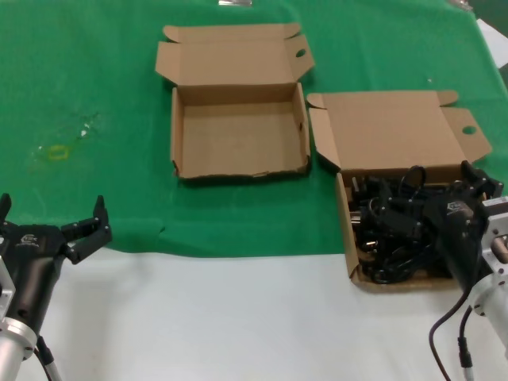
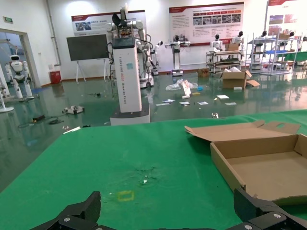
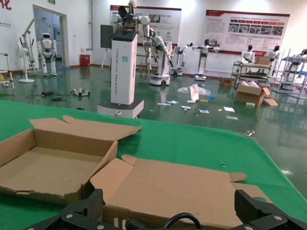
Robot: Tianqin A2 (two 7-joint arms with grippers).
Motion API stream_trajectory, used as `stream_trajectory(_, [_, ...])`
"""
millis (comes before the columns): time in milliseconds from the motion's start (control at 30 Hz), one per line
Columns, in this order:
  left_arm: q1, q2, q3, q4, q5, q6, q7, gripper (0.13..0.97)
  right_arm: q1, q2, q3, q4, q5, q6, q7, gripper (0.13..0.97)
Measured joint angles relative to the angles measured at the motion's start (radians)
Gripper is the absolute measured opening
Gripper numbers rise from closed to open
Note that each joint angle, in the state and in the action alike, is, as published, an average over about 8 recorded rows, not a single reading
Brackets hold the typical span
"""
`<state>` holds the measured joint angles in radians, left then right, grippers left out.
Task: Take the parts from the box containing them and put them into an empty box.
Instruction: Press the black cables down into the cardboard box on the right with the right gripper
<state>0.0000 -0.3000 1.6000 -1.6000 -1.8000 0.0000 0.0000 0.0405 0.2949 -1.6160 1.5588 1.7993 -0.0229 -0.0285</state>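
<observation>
Right now your right gripper (image 1: 476, 178) hangs spread over the black cords (image 1: 393, 230), its body hiding part of the tangle and the right side of the full box (image 1: 349, 238). Just left of that stands the empty box (image 1: 238, 131), lid flat. Your left gripper (image 1: 51, 208) waits spread at the green cloth (image 1: 95, 95) edge, well apart, one fingertip cut off.
</observation>
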Motion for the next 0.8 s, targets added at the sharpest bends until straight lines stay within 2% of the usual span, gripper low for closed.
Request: stream_trajectory(800, [0.0,0.0,0.0,0.0,0.0,0.0,0.0,0.964,0.0,0.0,0.0,0.0,0.0,0.0,0.0,0.966])
